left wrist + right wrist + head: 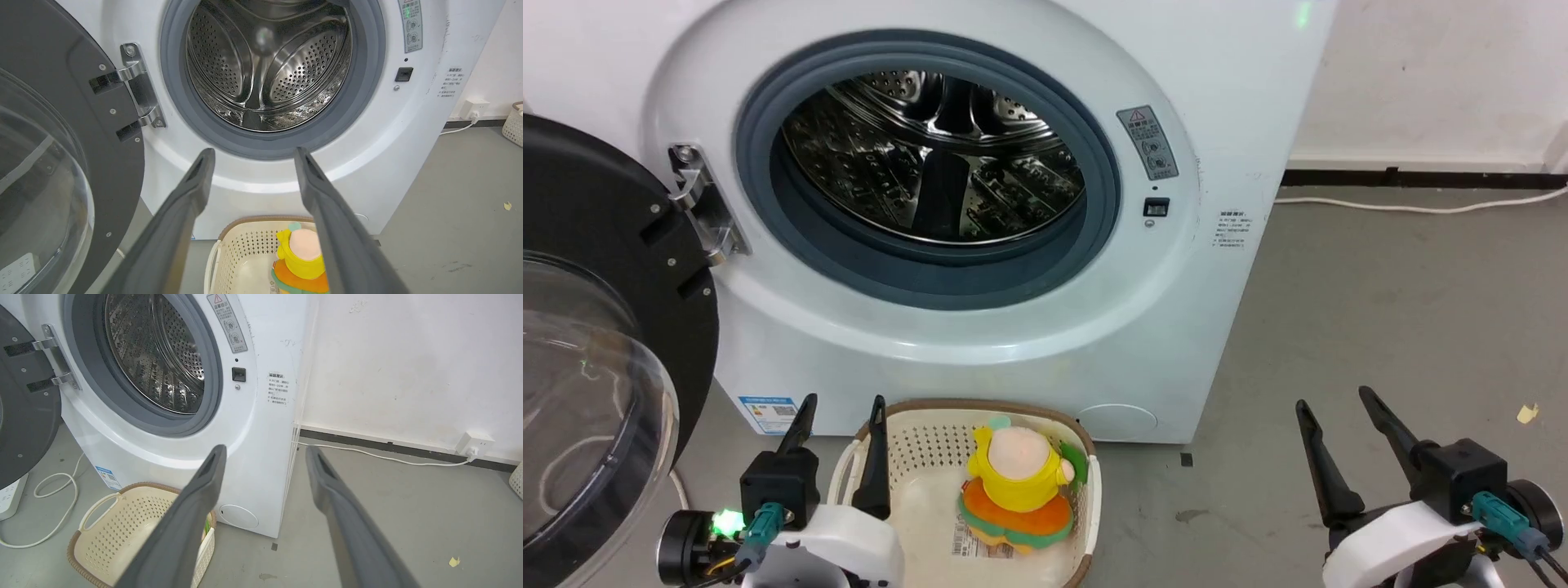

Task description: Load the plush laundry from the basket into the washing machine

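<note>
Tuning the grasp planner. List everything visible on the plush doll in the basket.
The plush doll looks like soft fabric. It has a round pale-pink head, a yellow hood and top, an orange skirt with green trim, and a green piece at its side. No face detail can be made out. It rests in the basket, toward the right side, head nearer the washer, skirt partly over the bottom label. Only the basket touches it.
</note>
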### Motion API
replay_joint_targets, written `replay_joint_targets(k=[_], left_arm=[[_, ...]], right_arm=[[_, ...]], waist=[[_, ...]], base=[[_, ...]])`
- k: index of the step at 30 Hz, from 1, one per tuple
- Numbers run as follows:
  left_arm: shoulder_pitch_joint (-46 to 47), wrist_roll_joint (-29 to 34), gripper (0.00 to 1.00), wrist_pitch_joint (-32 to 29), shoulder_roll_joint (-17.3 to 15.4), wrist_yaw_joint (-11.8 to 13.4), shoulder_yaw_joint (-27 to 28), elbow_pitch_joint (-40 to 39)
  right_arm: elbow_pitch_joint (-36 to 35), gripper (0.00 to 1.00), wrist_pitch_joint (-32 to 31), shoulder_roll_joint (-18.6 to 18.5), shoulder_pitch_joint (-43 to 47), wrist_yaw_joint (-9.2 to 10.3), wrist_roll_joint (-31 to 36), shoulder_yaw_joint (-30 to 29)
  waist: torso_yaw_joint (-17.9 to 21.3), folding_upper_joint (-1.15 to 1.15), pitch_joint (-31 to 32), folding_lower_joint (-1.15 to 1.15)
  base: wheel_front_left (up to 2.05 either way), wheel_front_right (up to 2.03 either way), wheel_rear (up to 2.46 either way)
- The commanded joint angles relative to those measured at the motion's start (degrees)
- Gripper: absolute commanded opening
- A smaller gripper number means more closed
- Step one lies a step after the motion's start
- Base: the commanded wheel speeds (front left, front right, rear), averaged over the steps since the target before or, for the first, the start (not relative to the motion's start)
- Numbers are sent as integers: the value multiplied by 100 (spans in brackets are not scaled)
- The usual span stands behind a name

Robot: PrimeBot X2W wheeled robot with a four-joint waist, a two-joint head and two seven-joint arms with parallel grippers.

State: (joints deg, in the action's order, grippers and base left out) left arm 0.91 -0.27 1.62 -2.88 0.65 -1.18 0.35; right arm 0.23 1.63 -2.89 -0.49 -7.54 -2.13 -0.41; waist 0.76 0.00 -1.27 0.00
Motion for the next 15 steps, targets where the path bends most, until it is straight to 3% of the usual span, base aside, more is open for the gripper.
replay_joint_targets(k=[1,15], left_arm=[[33,-46,100,49,0,14,-25,23],[458,-125,100,205,-65,-60,-147,621]], right_arm=[[-31,100,53,0,-34,1,-65,-17],[-133,100,220,0,-264,1,-256,-48]], waist=[[22,0,-49,0],[252,0,-717,0]], base=[[0,0,0],[0,0,0]])
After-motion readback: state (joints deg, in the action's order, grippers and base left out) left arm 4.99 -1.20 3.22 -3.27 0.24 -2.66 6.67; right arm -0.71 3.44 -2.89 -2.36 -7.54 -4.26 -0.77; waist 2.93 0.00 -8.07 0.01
